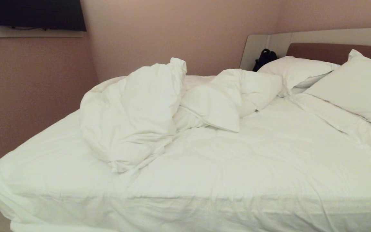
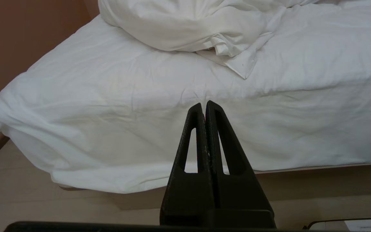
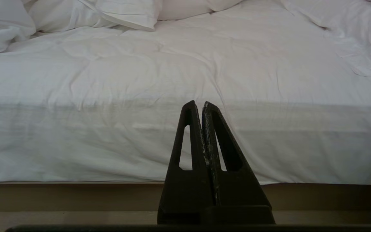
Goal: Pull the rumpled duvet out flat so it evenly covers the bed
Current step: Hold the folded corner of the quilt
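A white sheet point(image 1: 237, 154) lies over the bed point(image 1: 317, 51), hanging down its near side. At the left the white duvet is bunched into a tall heap point(image 1: 130, 112), and a folded-back corner point(image 1: 224, 100) lies beside that. Neither gripper shows in the head view. My left gripper point(image 2: 204, 103) is shut and empty, held low in front of the bed's side below the heap point(image 2: 188, 25). Further along the same side, facing the flat part of the sheet point(image 3: 172, 64), my right gripper point(image 3: 198, 103) is also shut with nothing in it.
Two white pillows point(image 1: 359, 87) lean on the headboard at the right, with a black bag point(image 1: 264, 58) behind them. A pink wall point(image 1: 27, 90) runs close along the bed's left end, under a dark screen point(image 1: 37, 14). Light wood floor point(image 2: 27, 193) lies before the beige base point(image 3: 76, 193).
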Robot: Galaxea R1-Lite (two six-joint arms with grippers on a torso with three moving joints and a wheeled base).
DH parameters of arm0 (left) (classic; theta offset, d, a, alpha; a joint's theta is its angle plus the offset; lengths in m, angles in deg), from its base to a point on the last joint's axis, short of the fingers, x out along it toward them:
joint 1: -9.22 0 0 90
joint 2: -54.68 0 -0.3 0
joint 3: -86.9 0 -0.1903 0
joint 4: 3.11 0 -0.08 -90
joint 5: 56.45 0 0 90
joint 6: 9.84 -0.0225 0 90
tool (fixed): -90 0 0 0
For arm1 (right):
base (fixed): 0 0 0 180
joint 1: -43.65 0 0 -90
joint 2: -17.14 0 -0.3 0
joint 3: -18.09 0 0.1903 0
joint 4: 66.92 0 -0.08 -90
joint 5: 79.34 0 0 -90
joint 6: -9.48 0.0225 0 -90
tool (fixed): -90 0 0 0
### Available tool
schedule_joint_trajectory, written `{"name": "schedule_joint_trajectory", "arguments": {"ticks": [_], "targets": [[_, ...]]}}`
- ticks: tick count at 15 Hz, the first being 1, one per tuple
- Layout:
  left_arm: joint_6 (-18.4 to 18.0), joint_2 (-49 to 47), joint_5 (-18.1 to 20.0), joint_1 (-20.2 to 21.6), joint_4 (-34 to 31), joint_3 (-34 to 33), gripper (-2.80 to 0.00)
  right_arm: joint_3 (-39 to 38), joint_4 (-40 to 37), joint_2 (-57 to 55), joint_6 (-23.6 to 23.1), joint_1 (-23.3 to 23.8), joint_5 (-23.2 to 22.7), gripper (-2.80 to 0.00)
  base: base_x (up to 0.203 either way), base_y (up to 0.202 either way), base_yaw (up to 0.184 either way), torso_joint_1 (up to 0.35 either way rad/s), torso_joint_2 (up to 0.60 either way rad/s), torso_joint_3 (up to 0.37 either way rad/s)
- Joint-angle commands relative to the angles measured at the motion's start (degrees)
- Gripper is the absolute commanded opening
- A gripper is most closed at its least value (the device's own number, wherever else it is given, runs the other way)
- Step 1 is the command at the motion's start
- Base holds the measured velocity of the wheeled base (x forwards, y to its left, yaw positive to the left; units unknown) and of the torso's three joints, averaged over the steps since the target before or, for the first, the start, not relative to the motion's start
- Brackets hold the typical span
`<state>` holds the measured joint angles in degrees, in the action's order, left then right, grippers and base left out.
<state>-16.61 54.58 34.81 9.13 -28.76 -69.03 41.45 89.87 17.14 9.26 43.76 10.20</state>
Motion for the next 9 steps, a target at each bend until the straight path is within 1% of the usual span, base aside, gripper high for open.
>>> {"name": "schedule_joint_trajectory", "arguments": {"ticks": [1, 3, 4, 6, 9], "targets": [[0.13, 0.01, 0.2, 0.0, -0.04, 1.1, -2.8, 0.0, 0.02, 0.0, -0.04, -0.02, 0.02, -2.8, 0.0, 0.0, 0.0, 0.0, 0.0, 0.0], [0.58, -0.71, 0.5, 0.0, -1.69, 4.97, -2.8, 0.0, 0.02, 0.0, -0.04, -0.02, 0.02, -2.8, 0.0, 0.0, 0.0, 0.0, 0.0, 0.0], [0.79, -2.9, 0.67, 0.0, -3.39, 7.76, -2.8, 0.0, 0.02, 0.0, -0.04, -0.02, 0.02, -2.8, 0.0, 0.0, 0.0, 0.0, 0.0, 0.0], [2.22, -8.83, 1.17, 0.0, -5.13, 11.26, -2.8, 0.0, 0.02, 0.0, -0.04, -0.02, 0.02, -2.8, 0.0, 0.0, 0.0, 0.0, 0.0, 0.0], [4.76, -20.86, 2.98, 0.0, -5.44, 14.56, -2.8, 0.0, 0.02, 0.0, -0.04, -0.02, 0.02, -2.8, 0.0, 0.0, 0.0, 0.0, 0.0, 0.0]]}}
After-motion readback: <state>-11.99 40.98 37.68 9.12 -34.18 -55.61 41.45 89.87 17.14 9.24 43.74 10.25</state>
